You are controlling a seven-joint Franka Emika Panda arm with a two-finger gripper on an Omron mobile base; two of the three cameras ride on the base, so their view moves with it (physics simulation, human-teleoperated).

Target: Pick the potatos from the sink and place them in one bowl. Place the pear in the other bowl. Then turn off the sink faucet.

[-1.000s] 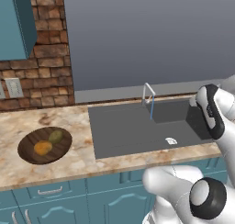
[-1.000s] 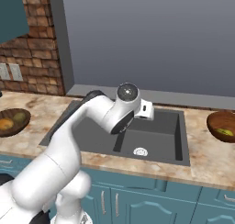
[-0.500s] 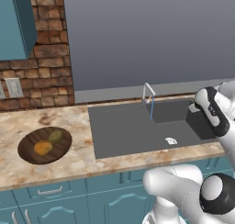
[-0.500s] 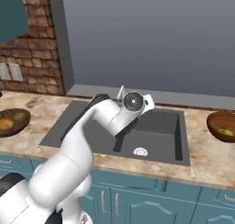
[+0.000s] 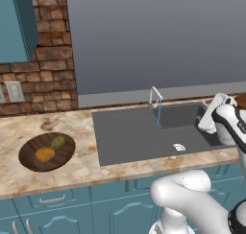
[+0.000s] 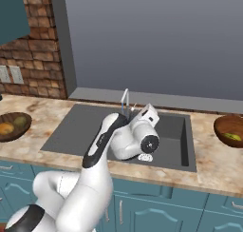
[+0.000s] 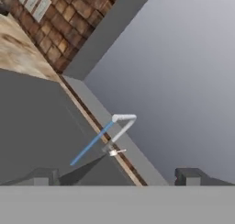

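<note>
Dark wood bowl point(image 5: 46, 151): both potatos point(image 5: 51, 149) lie in it.
Reddish bowl point(image 6: 229, 130): pear point(image 6: 232, 137) inside.
Change: I have drawn the wrist back from the faucet point(image 5: 155, 98) and turned the gripper to face it.
Gripper point(image 7: 117, 176): jaws wide, empty.
Faucet: water point(image 7: 91, 142) running; lever point(image 7: 117, 151) next.

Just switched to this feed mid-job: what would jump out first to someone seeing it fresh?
The faucet at the sink's back edge is running, a thin blue stream falling into the basin. The white arm reaches over the sink with its gripper aimed at the faucet, jaws wide open. Both potatoes sit in the dark bowl on the left counter.
</note>
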